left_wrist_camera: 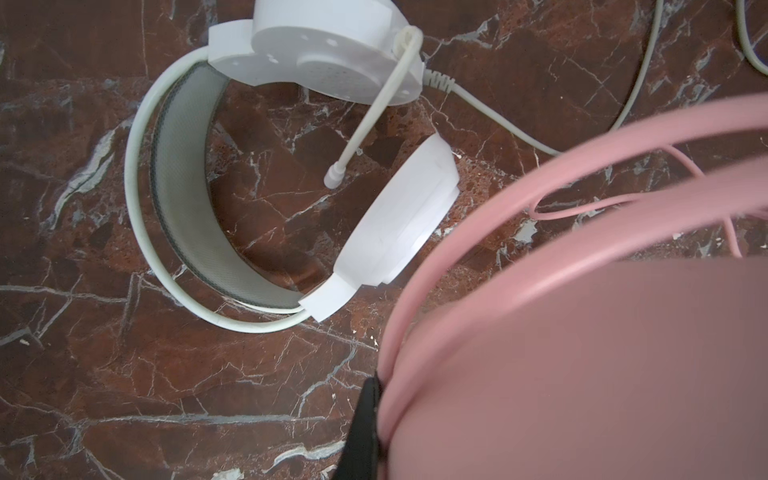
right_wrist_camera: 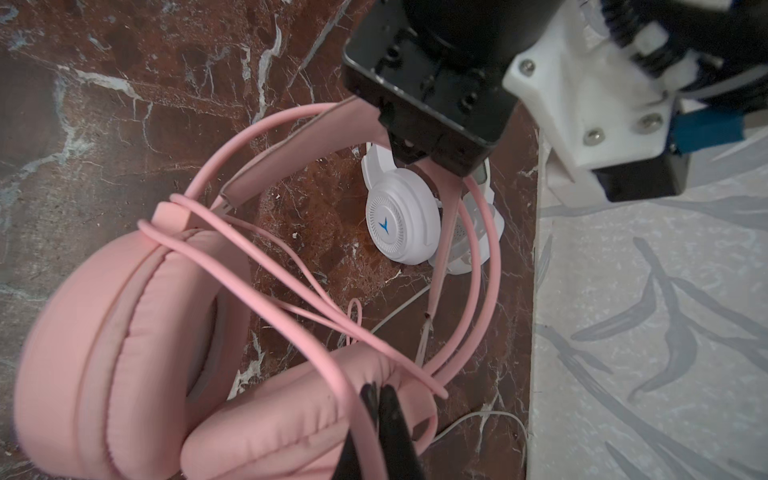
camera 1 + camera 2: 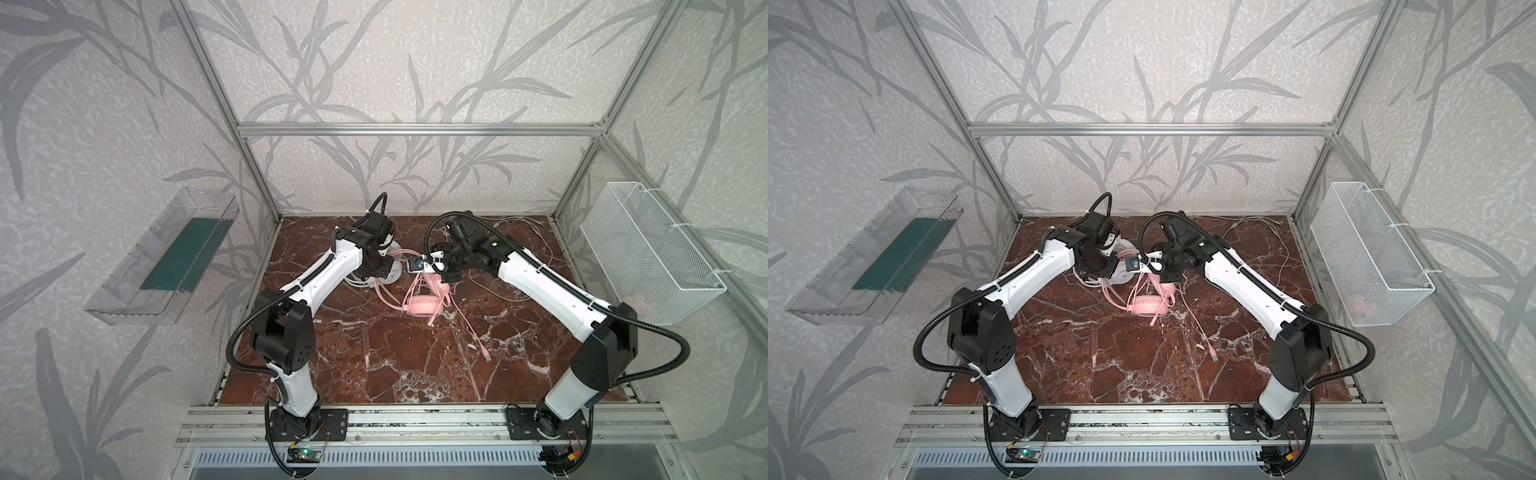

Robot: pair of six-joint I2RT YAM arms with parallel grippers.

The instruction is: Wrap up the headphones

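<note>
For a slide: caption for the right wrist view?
Left gripper clamps the band of the pink padded over-ear headset; right gripper, jaws shut, by its thin pink cable.

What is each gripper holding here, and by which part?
The left gripper clamps the pink headset by its headband; the right gripper pinches that headset's pink cable. The white headset lies unheld.

Pink headphones (image 2: 124, 332) cable-draped; white headphones (image 2: 401, 222) lying beside.

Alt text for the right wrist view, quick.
The right hand, shut on the pink cable, holds it across the cups of the pink headset. The left hand clamps its headband; the white headset lies behind on the marble table.
</note>
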